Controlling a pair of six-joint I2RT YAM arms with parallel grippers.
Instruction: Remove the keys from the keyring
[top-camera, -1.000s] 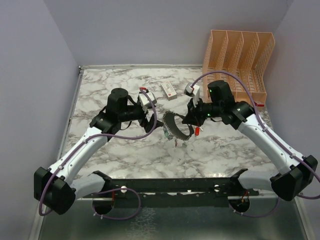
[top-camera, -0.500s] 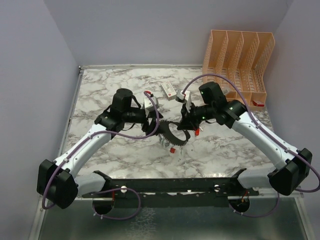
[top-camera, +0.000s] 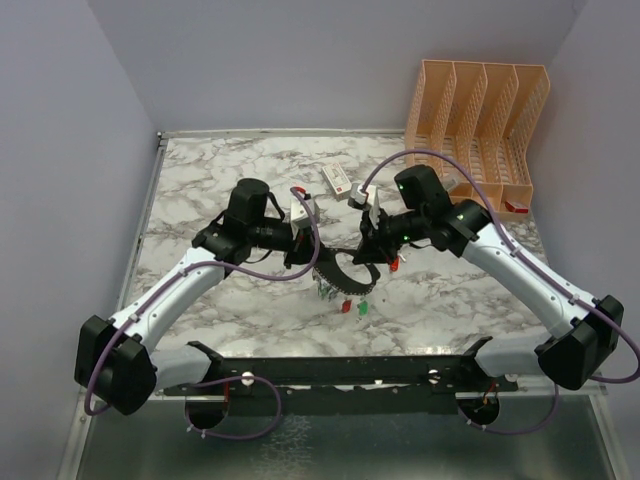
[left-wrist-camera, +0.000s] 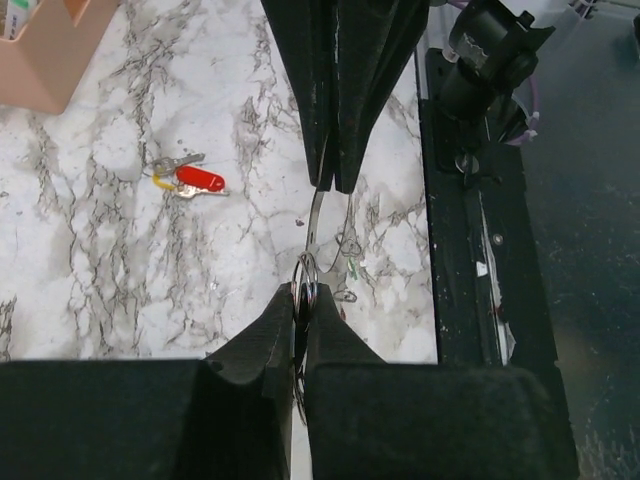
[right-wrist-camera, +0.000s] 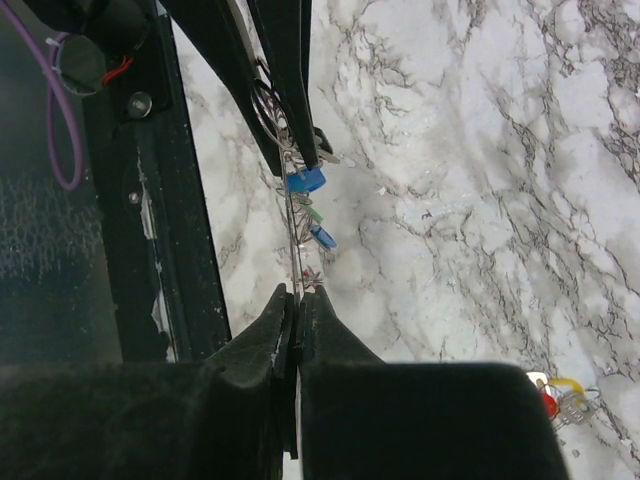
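The keyring (top-camera: 345, 276) hangs as a dark arc between my two grippers, above the marble table (top-camera: 230, 170). My left gripper (top-camera: 311, 262) is shut on its left end, where small wire rings (left-wrist-camera: 306, 272) sit between the fingertips. The right gripper (top-camera: 373, 256) is shut on the right end, with the thin band (right-wrist-camera: 296, 250) seen edge-on. Several keys dangle from the band: blue ones (right-wrist-camera: 306, 181), a green one (top-camera: 363, 307) and a red one (top-camera: 347, 306). One red-headed key (top-camera: 397, 262) lies loose on the table by the right gripper, also seen as the red key (left-wrist-camera: 198, 180).
A white box with a red mark (top-camera: 337, 178) lies behind the grippers. A peach file organiser (top-camera: 480, 110) stands at the back right. The black mounting rail (top-camera: 340, 375) runs along the near edge.
The left gripper moved right to the keyring's left end and shut on it. The right arm shifted a little left with the ring, which now hangs stretched between both grippers.
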